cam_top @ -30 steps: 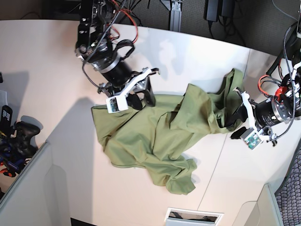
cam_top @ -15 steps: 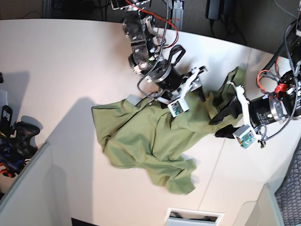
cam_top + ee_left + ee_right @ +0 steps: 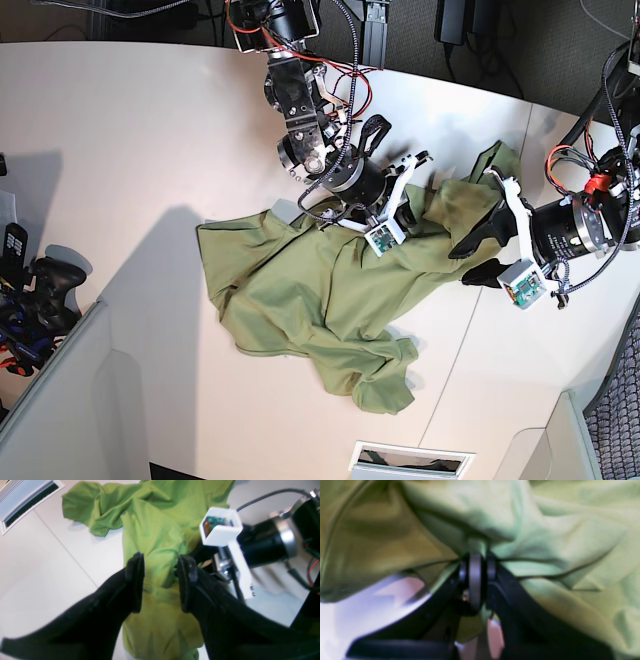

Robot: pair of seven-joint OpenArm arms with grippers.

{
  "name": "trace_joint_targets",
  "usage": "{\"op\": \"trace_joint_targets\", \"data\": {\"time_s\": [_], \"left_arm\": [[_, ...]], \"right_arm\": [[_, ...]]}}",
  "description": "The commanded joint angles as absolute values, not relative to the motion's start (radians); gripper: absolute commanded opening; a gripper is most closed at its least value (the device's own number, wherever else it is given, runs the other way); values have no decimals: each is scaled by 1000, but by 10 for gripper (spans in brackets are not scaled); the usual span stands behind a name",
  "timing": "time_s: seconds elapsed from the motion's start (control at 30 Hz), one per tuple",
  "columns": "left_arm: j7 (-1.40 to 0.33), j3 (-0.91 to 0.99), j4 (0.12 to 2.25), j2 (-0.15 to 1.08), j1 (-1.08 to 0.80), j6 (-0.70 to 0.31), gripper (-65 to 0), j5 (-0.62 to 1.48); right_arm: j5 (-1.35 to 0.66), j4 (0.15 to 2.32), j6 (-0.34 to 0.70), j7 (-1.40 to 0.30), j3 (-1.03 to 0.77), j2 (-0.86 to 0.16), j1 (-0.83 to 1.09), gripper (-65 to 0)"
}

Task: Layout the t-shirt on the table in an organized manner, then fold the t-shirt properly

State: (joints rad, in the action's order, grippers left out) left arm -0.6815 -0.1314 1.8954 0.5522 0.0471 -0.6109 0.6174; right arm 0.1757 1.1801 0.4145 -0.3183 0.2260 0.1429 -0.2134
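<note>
The olive t-shirt point(image 3: 310, 290) lies crumpled on the white table point(image 3: 130, 150), one end bunched up at the right. My right gripper point(image 3: 408, 214) reaches down from the back and sits on the shirt's upper middle. In the right wrist view it point(image 3: 476, 562) is shut on a pinched fold of the t-shirt point(image 3: 557, 542). My left gripper point(image 3: 468, 260) stands at the shirt's right end. In the left wrist view it point(image 3: 161, 580) is open, its black fingers point(image 3: 135, 580) straddling the t-shirt point(image 3: 155, 530), with the right arm's white camera housing point(image 3: 220, 527) close beside.
A white slotted vent point(image 3: 410, 460) sits at the table's front edge, also seen as the vent point(image 3: 25, 500) in the left wrist view. A thin dark seam point(image 3: 450, 360) crosses the tabletop on the right. A black controller point(image 3: 45, 285) and grey partition lie off the table's left.
My right arm swung from the shirt's left corner over to its upper middle and shut on a fold. The left gripper shifted slightly toward the shirt and stayed open.
</note>
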Motion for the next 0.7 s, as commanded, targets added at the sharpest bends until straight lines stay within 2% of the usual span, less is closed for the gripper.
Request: {"op": "trace_joint_targets", "data": {"time_s": [0.0, 0.13, 0.27, 0.5, 0.67], "left_arm": [[-663, -123, 1910, 566, 57, -622, -394, 622], [-662, -123, 1907, 566, 10, -622, -394, 613], [-647, -135, 1885, 565, -24, -622, -394, 614], [-647, -229, 1855, 565, -25, -622, -394, 612], [-623, -279, 1855, 564, -25, -622, -394, 609]], "right_arm": [[179, 1218, 414, -323, 229, 137, -223, -650], [179, 1365, 415, -353, 228, 76, -200, -650], [179, 1468, 414, -465, 211, 1, -196, -650], [175, 1496, 411, -466, 66, -102, -171, -650], [5, 1498, 412, -473, -44, -159, -168, -650]]}}
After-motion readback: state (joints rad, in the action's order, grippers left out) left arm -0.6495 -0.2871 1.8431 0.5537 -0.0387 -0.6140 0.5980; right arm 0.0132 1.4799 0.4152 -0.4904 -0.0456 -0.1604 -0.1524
